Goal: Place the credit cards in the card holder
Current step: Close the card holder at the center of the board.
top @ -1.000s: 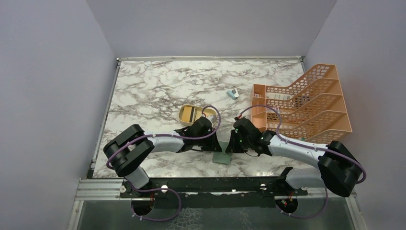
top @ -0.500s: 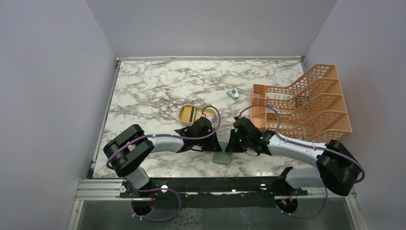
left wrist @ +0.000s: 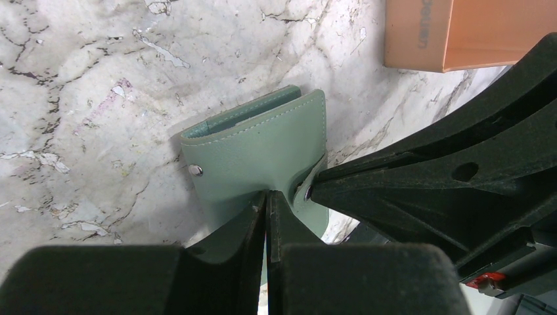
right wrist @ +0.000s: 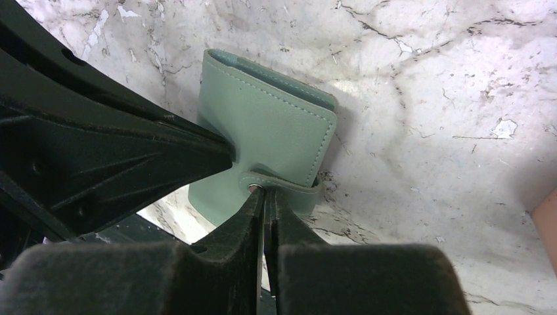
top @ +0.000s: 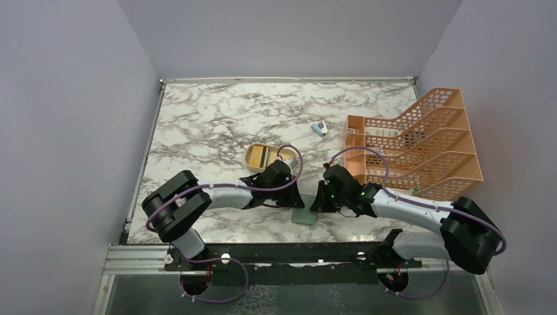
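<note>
The card holder (top: 305,216), a grey-green wallet, lies closed on the marble near the front edge, between my two grippers. In the left wrist view the card holder (left wrist: 259,147) has my left gripper (left wrist: 267,194) shut on the middle of its cover. In the right wrist view my right gripper (right wrist: 264,191) is shut on the snap strap (right wrist: 289,186) of the card holder (right wrist: 266,125). From above, the left gripper (top: 297,199) and right gripper (top: 318,202) meet over the wallet. No credit cards can be made out in any view.
A tan oval dish (top: 262,157) sits just behind the left wrist. A small blue-and-white gadget (top: 319,128) lies further back. An orange mesh file rack (top: 420,141) stands at the right, and its corner shows in the left wrist view (left wrist: 460,33).
My right wrist has shifted slightly to the right and toward the front edge while staying on the wallet. The left arm and the wallet have hardly moved.
</note>
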`<state>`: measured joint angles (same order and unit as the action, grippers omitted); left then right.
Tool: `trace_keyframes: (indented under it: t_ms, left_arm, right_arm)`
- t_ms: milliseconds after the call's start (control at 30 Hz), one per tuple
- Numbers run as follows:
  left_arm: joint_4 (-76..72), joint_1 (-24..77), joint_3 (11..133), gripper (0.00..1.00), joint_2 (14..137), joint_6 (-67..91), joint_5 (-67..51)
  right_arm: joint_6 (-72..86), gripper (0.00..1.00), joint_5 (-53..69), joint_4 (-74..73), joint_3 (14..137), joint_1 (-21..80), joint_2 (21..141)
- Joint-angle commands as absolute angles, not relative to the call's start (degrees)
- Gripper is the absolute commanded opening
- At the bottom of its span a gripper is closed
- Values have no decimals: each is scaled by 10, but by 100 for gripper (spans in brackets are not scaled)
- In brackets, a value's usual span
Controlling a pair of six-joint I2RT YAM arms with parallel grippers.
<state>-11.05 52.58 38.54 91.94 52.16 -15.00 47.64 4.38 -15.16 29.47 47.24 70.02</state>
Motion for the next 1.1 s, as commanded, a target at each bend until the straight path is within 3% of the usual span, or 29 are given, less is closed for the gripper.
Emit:
trace_keyframes:
  t_ms: [0,700,1067]
  left_arm:
    - [-88,536,370,9,932,523,-142]
    - [-105,539,361,8,923,526,-147]
    - [-133,540,347,9,918,526,-156]
  right_arm:
    - [472,6,53,-153,283,476,706]
    - [485,5,73,-227,354,477,843]
    - [467,5,12,-318,400,477,913]
